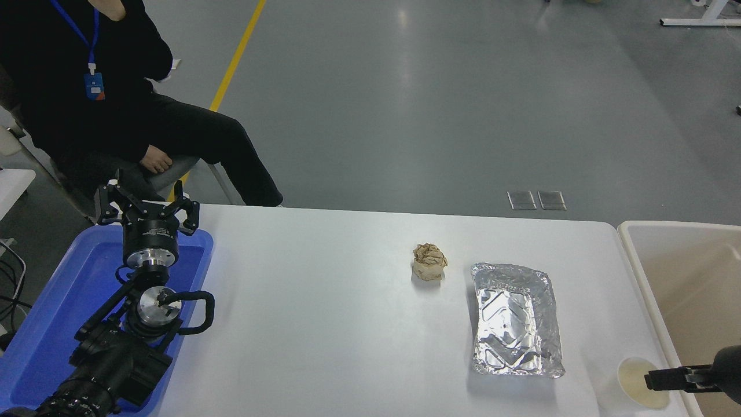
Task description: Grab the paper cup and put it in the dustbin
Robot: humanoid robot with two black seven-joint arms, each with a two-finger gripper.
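so with the paper cup [638, 382] upright at the surface's [324, 324] near right corner beside the dustbin [637, 255], the right pincer [651, 380], whose spread i cannot tell, should straddle the rim squarely before clenching gently.

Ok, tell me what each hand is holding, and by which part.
Left hand, parked over the blue tray, holds nothing. Right hand reaches over the cup's rim; whether it grips it cannot be told.

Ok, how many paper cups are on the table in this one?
1. The paper cup stands upright at the table's near right corner, beside the dustbin and just right of the foil tray. None other shows.
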